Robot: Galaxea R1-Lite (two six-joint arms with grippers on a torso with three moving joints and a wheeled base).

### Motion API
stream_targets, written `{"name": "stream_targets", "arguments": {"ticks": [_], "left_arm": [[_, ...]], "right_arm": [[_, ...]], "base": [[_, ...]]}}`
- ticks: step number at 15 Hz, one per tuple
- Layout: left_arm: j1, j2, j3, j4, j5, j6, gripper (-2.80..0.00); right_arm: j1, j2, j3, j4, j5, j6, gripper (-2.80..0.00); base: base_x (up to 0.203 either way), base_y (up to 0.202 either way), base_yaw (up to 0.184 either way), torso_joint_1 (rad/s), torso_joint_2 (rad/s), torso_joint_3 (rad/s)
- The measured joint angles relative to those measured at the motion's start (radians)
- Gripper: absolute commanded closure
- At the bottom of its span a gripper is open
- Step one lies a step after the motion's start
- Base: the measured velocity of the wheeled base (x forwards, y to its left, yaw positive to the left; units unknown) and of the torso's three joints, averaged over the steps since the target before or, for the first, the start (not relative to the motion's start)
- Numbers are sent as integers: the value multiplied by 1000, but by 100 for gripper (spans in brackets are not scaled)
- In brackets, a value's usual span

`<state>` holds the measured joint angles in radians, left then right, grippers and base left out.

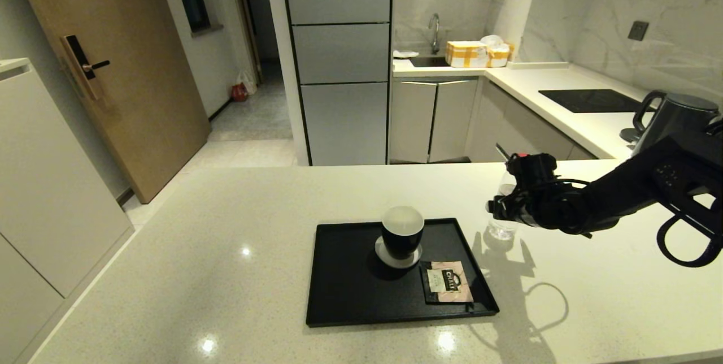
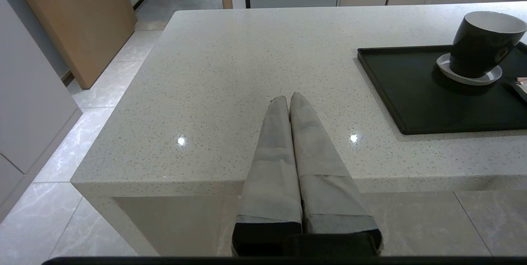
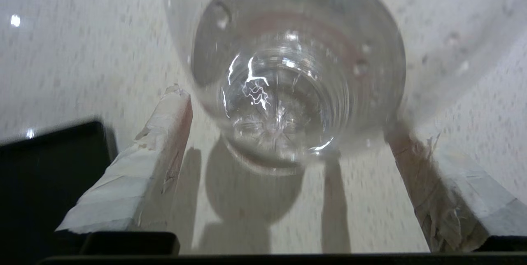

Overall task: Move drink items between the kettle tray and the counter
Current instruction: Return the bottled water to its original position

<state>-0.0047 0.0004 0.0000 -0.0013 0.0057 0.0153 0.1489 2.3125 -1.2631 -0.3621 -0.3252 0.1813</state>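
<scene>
The clear water bottle (image 1: 502, 227) is upright over the counter (image 1: 197, 251), just right of the black kettle tray (image 1: 344, 296). My right gripper (image 1: 502, 206) comes down over it, hiding its cap. In the right wrist view the bottle (image 3: 288, 71) fills the space between the taped fingers (image 3: 164, 141) of that gripper (image 3: 284, 112), which is open around it, with the tray corner (image 3: 41, 166) beside. The pink-beige tea sachet (image 1: 447, 280) lies flat in the tray's near right corner. My left gripper (image 2: 288, 99) is shut and empty, parked over the counter's near edge, left of the tray (image 2: 411, 100).
A black cup (image 1: 402, 231) with a white inside stands on a grey coaster at the tray's back middle. A dark kettle (image 1: 672, 118) and a black cooktop panel (image 1: 590, 100) are on the far right counter. Bare counter spreads left of the tray.
</scene>
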Motion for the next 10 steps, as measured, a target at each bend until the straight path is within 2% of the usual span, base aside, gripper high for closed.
{"name": "stream_targets", "arguments": {"ticks": [4, 5, 10], "left_arm": [[0, 0, 0, 0, 0, 0, 0], [0, 0, 0, 0, 0, 0, 0], [0, 0, 0, 0, 0, 0, 0]], "right_arm": [[-2, 38, -22, -22, -8, 4, -280], [-2, 42, -23, -25, -8, 4, 0], [0, 42, 2, -43, -14, 5, 0]], "base": [[0, 0, 0, 0, 0, 0], [0, 0, 0, 0, 0, 0], [0, 0, 0, 0, 0, 0]]}}
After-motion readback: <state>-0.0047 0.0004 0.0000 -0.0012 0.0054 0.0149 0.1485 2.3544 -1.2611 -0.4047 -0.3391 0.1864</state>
